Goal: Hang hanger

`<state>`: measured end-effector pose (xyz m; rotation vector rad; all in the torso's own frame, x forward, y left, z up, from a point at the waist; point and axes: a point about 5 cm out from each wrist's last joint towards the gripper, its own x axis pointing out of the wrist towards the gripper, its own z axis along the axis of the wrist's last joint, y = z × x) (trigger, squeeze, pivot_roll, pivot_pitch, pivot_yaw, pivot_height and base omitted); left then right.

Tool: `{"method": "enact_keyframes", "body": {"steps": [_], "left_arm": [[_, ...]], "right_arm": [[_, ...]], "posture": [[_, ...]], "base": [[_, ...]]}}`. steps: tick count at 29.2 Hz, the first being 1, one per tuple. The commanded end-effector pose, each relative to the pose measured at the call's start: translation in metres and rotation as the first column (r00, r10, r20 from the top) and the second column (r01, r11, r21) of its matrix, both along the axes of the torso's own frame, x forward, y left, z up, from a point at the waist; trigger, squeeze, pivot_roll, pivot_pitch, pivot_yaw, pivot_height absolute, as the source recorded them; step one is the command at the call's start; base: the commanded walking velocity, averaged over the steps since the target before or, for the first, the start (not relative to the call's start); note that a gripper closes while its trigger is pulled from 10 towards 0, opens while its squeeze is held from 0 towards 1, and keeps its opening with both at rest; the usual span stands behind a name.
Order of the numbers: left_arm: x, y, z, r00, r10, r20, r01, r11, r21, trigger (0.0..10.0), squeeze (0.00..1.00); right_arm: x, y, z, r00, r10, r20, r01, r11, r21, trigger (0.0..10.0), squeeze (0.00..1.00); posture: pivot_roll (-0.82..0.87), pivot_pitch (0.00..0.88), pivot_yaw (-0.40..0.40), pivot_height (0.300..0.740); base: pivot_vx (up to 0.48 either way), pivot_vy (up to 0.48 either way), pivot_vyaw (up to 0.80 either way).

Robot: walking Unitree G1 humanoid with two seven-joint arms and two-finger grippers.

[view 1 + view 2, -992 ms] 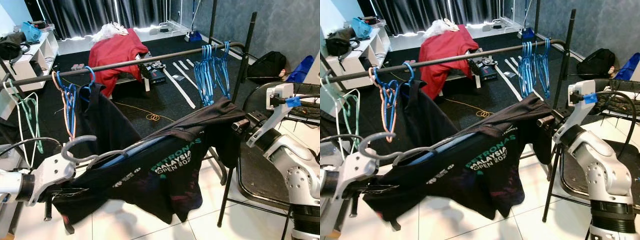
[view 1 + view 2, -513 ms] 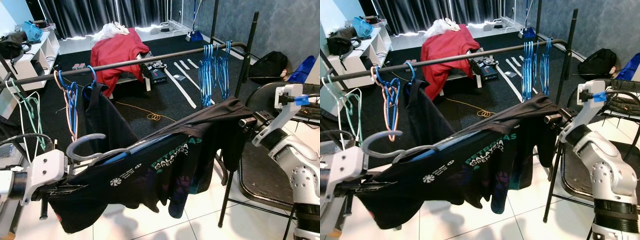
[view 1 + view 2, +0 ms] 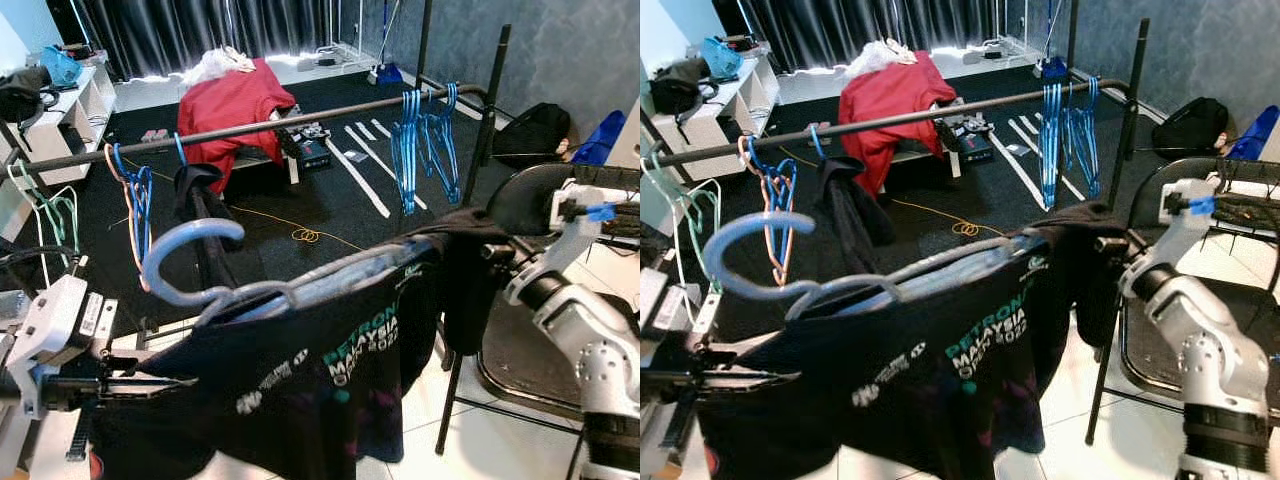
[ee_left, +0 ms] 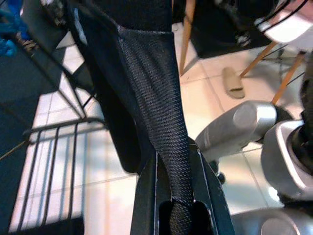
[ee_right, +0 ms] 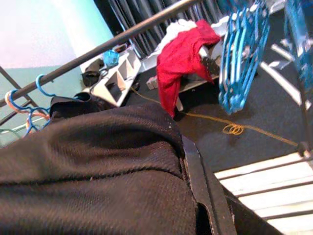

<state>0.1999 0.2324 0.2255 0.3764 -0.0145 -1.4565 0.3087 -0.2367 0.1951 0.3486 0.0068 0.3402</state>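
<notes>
In front of the rail (image 3: 300,117), below bar height, hangs a pale blue hanger (image 3: 190,262) w/ a black shirt (image 3: 330,390) on it, stretched between both arms. Print reads "PETRONAS MALAYSIA", "2022" underneath; small white logo to its left, unreadable. Left end effector (image 4: 175,205) is closed on a fold of the shirt's cloth; right end effector (image 5: 195,196) is pinched on the shirt's other end. Hook's open mouth faces right. Open stretch of bar between dark garment (image 3: 200,200) w/ blue hangers (image 3: 135,195) on the left & blue hanger bunch (image 3: 425,140) on the right. Chair (image 3: 530,350) close by the right arm.
</notes>
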Motion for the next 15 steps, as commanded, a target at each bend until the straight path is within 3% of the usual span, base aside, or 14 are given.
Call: {"method": "enact_keyframes", "body": {"steps": [1, 4, 7, 12, 13, 14, 15], "left_arm": [[-0.001, -0.003, 0.007, 0.999, -0.04, 0.017, 0.04, 0.999, -0.016, 10.0, 0.0], [-0.001, -0.004, 0.01, 0.999, -0.04, 0.017, 0.041, 0.998, -0.037, 10.0, 0.0], [0.001, -0.006, 0.017, 0.999, -0.039, 0.028, 0.041, 0.996, -0.085, 10.0, 0.0], [0.001, -0.008, 0.018, 0.999, -0.043, 0.023, 0.045, 0.995, -0.091, 10.0, 0.0], [0.007, -0.012, 0.017, 0.999, -0.013, 0.042, 0.018, 0.994, -0.111, 10.0, 0.0], [0.015, -0.019, 0.016, 0.996, 0.042, 0.073, -0.03, 0.988, -0.154, 10.0, 0.0], [0.025, -0.028, 0.015, 0.99, 0.105, 0.093, -0.084, 0.975, -0.206, 10.0, 0.0]], "right_arm": [[-0.001, -0.003, -0.009, 0.997, -0.051, -0.05, 0.05, 0.999, -0.014, 0.0, 0.0], [-0.001, 0.001, -0.011, 0.997, -0.043, -0.061, 0.042, 0.999, -0.018, 0.0, 0.0], [-0.002, 0.015, -0.016, 0.997, 0.001, -0.077, -0.001, 1.0, -0.005, 0.0, 0.0], [-0.002, 0.023, -0.018, 0.996, 0.021, -0.084, -0.021, 1.0, 0.005, 0.0, 0.0], [-0.003, 0.03, -0.022, 0.995, 0.046, -0.092, -0.048, 0.999, -0.013, 0.0, 0.0], [-0.005, 0.041, -0.026, 0.992, 0.08, -0.095, -0.084, 0.996, -0.042, 2.6, 0.0], [-0.006, 0.048, -0.028, 0.991, 0.093, -0.093, -0.099, 0.994, -0.055, 10.0, 0.0]], "posture": [[-0.13, 0.0, 0.072, 0.74], [-0.13, 0.0, 0.072, 0.74], [-0.13, 0.0, 0.075, 0.74], [-0.13, 0.0, 0.075, 0.74], [-0.13, 0.0, 0.078, 0.74], [-0.12, 0.0, 0.078, 0.74], [-0.12, 0.0, 0.08, 0.74]], "base": [[0.0, 0.0, 0.0], [0.0, 0.0, 0.0], [0.0, 0.0, 0.0], [0.0, 0.0, 0.0], [0.0, 0.0, 0.0], [0.0, 0.0, 0.0], [0.0, 0.0, 0.0]]}}
